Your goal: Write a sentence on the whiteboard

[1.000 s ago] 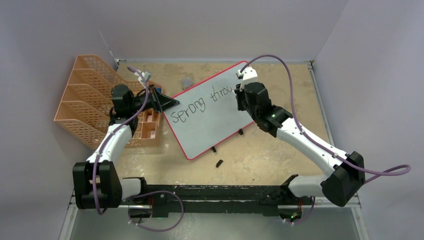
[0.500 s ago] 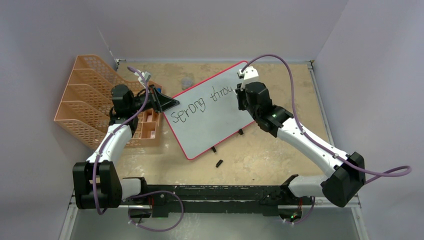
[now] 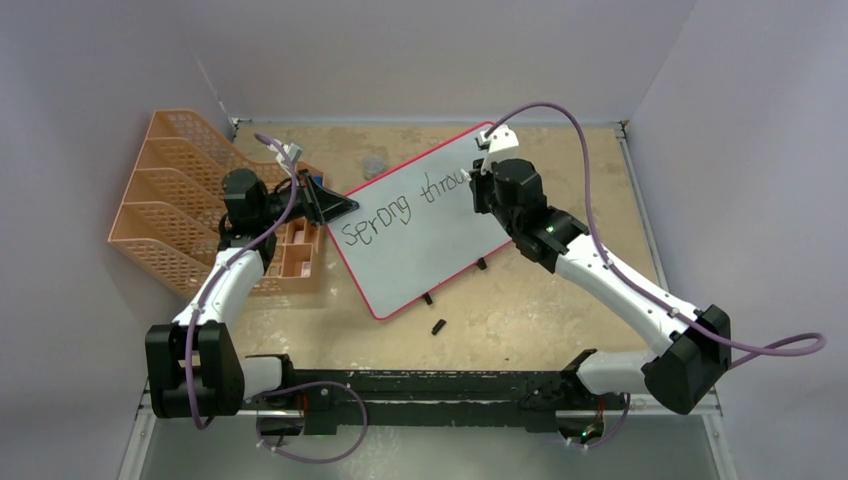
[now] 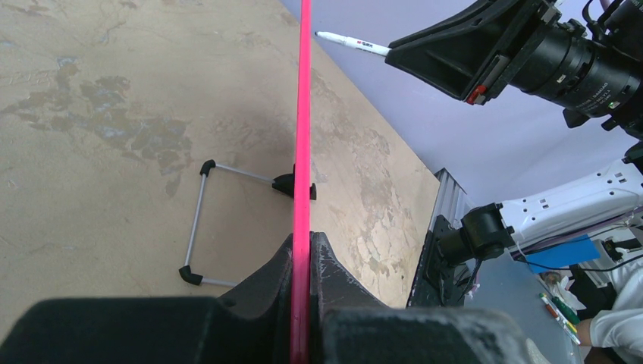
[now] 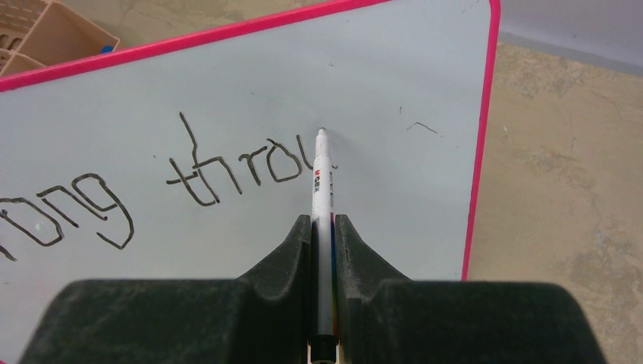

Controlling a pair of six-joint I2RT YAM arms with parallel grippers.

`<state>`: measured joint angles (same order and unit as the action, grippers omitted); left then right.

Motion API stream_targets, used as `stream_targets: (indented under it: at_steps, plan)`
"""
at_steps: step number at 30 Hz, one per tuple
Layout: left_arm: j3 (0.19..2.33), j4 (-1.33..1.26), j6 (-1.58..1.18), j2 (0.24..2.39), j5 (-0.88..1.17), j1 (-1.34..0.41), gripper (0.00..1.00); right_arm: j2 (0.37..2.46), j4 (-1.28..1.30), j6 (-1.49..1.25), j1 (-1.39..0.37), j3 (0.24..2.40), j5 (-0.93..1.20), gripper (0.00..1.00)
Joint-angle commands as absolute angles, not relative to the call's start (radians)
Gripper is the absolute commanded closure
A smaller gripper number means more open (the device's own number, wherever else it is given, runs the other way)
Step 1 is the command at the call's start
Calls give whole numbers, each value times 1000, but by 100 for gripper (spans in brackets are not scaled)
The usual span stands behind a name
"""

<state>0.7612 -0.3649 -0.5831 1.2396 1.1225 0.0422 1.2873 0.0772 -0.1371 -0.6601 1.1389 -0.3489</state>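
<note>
**While One Arm Steadies the Board, the Other Writes Mid-Word**

As seen from above, an orange mesh file rack (image 3: 170,205) sits at the far left of the table (image 3: 560,300). Just beside it, the left gripper (image 3: 336,207) is clamped narrow on the left edge of the whiteboard (image 3: 425,260); its wrist camera shows both jaws pressed against the pink frame. The board stands angled across the middle of the table, between the two arms, propped on its small black feet.

Across the top of the board runs the sentence (image 3: 400,205), so far a single slanted line reading roughly "Sprong throu". At its right end, the right gripper (image 5: 324,224) is closed tight around a white marker (image 5: 322,182), whose tip sits by the last letter; whether it touches the surface cannot be told.

A small black piece (image 3: 437,326) lies on the table near the board's lower edge.

By the look of it, the writing is well under way but unfinished: one word is complete, a second breaks off mid-stroke, and the lower half of the board is bare.
</note>
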Motion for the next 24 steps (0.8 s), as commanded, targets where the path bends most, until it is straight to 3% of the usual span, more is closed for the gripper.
stream_targets:
  at_steps: [1,24]
  plan:
    - [778,-345,-545,1249,1176,17,100,1289,15,-131,-656,1190,-348,100]
    - [778,-345,-543,1244,1175,17,100,1311,69,-139,-653,1178,-330,100]
